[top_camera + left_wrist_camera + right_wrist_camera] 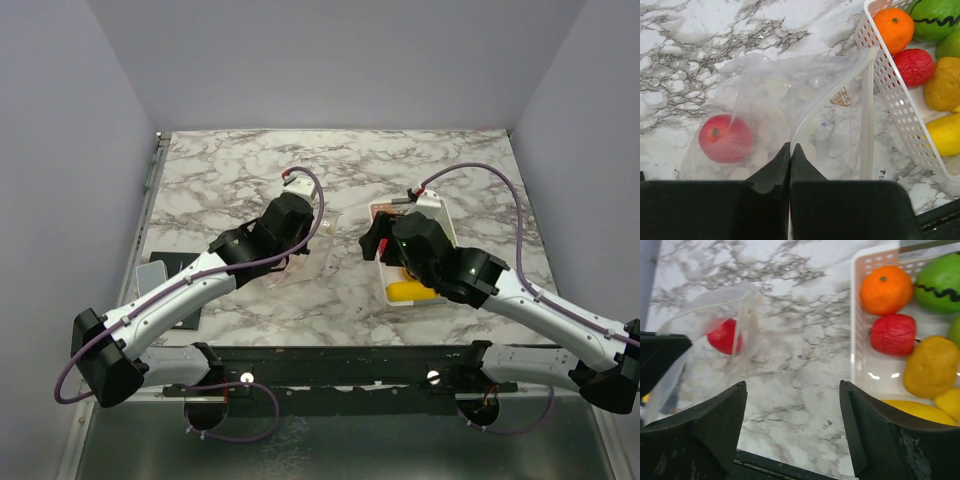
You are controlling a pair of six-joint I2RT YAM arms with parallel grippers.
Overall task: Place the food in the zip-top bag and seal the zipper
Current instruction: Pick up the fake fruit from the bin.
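The zip-top bag (805,100) lies on the marble with a red fruit (725,139) inside. My left gripper (790,146) is shut on the upper lip of its mouth and holds the mouth open. The zipper (832,87) curves from my fingertips toward the tray. The white tray (890,95) beside the mouth holds an orange (894,29), a dark-striped green ball (935,19), a red fruit (914,67) and yellow ones (943,84). My right gripper (792,385) is open and empty, over bare marble between the bag (700,325) and the tray (856,340).
From above, the bag (318,250) lies between the arms and the tray (415,303) sits under the right arm. A dark mat (170,275) with a grey object (150,272) lies at the left near edge. A black rail (340,360) runs along the front.
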